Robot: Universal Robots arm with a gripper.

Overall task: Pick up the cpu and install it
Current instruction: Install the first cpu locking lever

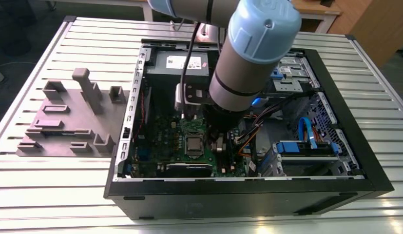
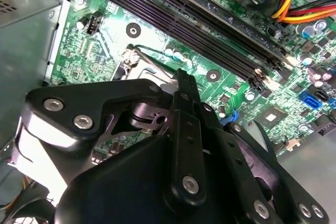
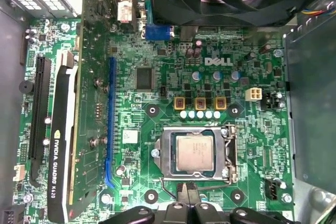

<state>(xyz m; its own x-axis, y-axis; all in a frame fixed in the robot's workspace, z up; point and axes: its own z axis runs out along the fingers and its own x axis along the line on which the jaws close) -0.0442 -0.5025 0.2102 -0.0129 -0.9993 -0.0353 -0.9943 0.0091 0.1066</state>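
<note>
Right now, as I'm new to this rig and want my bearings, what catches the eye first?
The arm's big blue-capped joint looms over the open computer case in the exterior view. In the first wrist view, the silvery cpu sits in its socket on the green motherboard, with the tool close beside it.

The arm [image 1: 243, 73] is a fat grey tube with a round light-blue cap [image 1: 263, 24] at its twelve o'clock end. A thin black band [image 1: 237, 91] goes round it lower down. A black cable [image 1: 185, 53] hangs at its nine o'clock side, by a white box [image 1: 187, 95]. The gripper [image 2: 181, 80] is black, with flat curved plates and shiny round silver screws [image 2: 84, 122].
</note>
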